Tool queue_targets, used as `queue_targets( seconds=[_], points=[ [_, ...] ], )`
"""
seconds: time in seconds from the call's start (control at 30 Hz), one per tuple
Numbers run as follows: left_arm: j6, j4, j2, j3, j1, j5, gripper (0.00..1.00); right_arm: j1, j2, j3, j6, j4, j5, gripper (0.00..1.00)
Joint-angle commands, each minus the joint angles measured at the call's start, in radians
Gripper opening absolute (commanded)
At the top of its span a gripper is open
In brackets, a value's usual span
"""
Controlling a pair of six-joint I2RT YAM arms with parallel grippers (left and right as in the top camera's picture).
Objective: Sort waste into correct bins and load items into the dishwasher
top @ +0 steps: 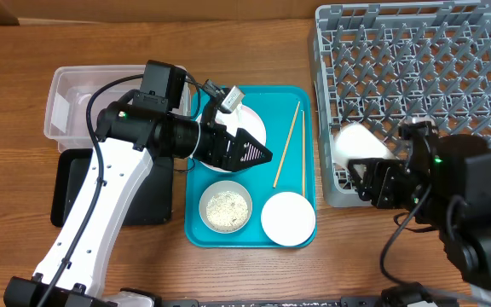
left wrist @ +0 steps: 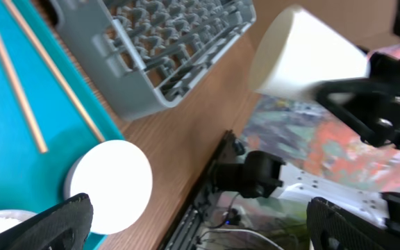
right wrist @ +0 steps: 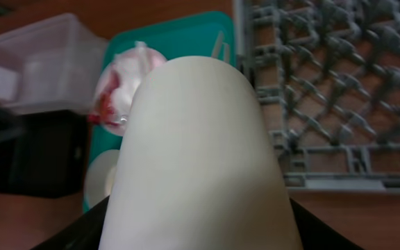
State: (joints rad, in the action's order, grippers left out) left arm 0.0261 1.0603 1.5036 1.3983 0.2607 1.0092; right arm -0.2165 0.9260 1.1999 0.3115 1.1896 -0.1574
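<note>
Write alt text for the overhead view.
The right claw grips a small white cup at the left edge of a square grey plastic dish rack. The left claw hangs above a teal serving tray carrying two thin wooden chopsticks, a small pale bowl of white rice and a second pale bowl.

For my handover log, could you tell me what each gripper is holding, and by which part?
Right gripper clamps the white cup by its narrower end; left gripper holds nothing.
</note>
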Motion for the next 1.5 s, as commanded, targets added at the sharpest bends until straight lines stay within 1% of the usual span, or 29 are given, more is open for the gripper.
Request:
queue_targets(
  seconds=[0.0,0.07,0.2,0.23,0.3,0.33,0.47,0.5,0.57,0.7,0.8,0.87,0.9,0.93,1.07,1.13,1.27,1.33,1.37,1.4,1.47],
  points=[
    [0.003,0.007,-0.004,0.010,-0.004,-0.059,1.00,0.004,0.108,0.009,0.165,0.077,0.254,0.56],
    [0.003,0.018,-0.004,0.010,-0.004,-0.059,1.00,0.004,0.198,0.004,0.165,0.094,0.238,0.57],
    [0.003,0.034,-0.004,0.010,-0.004,-0.060,1.00,0.004,0.320,0.004,0.165,0.095,0.206,0.58],
    [-0.002,0.042,-0.004,0.010,-0.004,-0.060,1.00,0.004,0.356,0.004,0.164,0.091,0.190,0.62],
    [-0.004,0.055,-0.004,0.010,-0.003,-0.075,1.00,0.004,0.400,0.004,0.165,0.080,0.194,0.73],
    [-0.004,0.064,-0.004,0.010,0.000,-0.092,1.00,0.005,0.419,0.004,0.165,0.066,0.202,0.80],
    [-0.004,0.074,-0.004,0.010,0.031,-0.165,0.99,0.005,0.416,0.031,0.180,0.055,0.200,0.91],
    [-0.003,0.078,-0.004,0.010,0.054,-0.214,0.99,0.005,0.408,0.068,0.180,0.062,0.200,0.93],
    [0.015,0.087,-0.004,0.010,0.082,-0.291,0.97,0.005,0.394,0.113,0.179,0.074,0.200,0.93],
    [0.122,0.099,-0.003,0.001,0.167,-0.539,0.91,0.003,0.330,0.195,0.121,0.048,0.126,0.93],
    [0.269,0.087,-0.003,-0.031,0.241,-0.768,0.88,0.003,0.266,0.204,0.096,-0.008,0.053,0.93],
    [0.387,0.074,0.000,-0.068,0.290,-0.909,0.84,0.003,0.224,0.204,0.096,-0.034,0.031,0.93],
    [0.440,0.063,0.001,-0.090,0.311,-0.961,0.84,0.003,0.208,0.204,0.096,-0.040,0.028,0.93],
    [0.520,0.025,0.007,-0.143,0.346,-1.026,0.83,0.003,0.181,0.204,0.096,-0.045,0.028,0.94],
    [0.590,-0.121,0.037,-0.275,0.397,-1.040,0.71,0.003,0.153,0.204,0.096,-0.032,0.028,0.94],
    [0.613,-0.181,0.072,-0.323,0.412,-1.034,0.67,0.003,0.153,0.204,0.096,-0.020,0.028,0.94],
    [0.617,-0.241,0.167,-0.335,0.415,-0.978,0.55,0.003,0.160,0.202,0.096,-0.007,0.028,0.94],
    [0.618,-0.256,0.209,-0.335,0.415,-0.975,0.45,0.003,0.163,0.202,0.096,-0.003,0.028,0.94],
    [0.617,-0.257,0.234,-0.335,0.415,-0.969,0.41,0.003,0.163,0.202,0.096,-0.002,0.028,0.94],
    [0.616,-0.254,0.250,-0.335,0.415,-0.952,0.33,0.003,0.163,0.202,0.096,0.000,0.028,0.94],
    [0.617,-0.247,0.264,-0.335,0.415,-0.937,0.04,0.003,0.163,0.202,0.096,0.003,0.028,0.94]
  ],
)
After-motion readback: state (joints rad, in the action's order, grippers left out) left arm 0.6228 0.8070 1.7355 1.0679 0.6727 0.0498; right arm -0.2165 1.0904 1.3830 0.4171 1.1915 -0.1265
